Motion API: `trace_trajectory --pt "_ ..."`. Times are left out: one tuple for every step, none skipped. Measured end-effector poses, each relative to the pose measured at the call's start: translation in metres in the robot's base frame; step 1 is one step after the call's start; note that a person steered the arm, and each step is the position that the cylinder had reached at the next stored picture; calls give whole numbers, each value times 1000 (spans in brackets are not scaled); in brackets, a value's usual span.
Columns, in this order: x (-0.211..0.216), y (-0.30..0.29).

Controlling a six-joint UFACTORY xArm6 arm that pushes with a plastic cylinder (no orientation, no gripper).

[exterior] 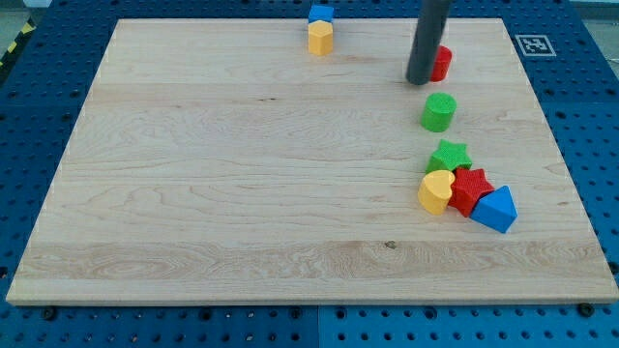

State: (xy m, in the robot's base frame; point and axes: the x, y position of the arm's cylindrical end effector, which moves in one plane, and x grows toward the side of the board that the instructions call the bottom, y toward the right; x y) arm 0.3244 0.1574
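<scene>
Pincer: none fitted; I end in a dark rod, so nothing is held. My tip [421, 81] rests on the desk [242, 174] near its far right corner, apparently touching the red block [442, 63] partly hidden behind it.

Risk: that block stands close to the far edge and a shove could tip it off; the green cylinder [438, 112] sits just nearside.

Pose: rod upright, entering from the far edge.
</scene>
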Motion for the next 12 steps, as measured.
trace_trajectory --pt "-1 42" --pt "-3 60" --pt "0 48" --pt "-6 19" --pt "-28 18" --pt "-34 18" --pt "-38 18" --pt "-43 21" --pt "-57 34" --pt "-66 49" --pt "-65 38" --pt "-17 11"
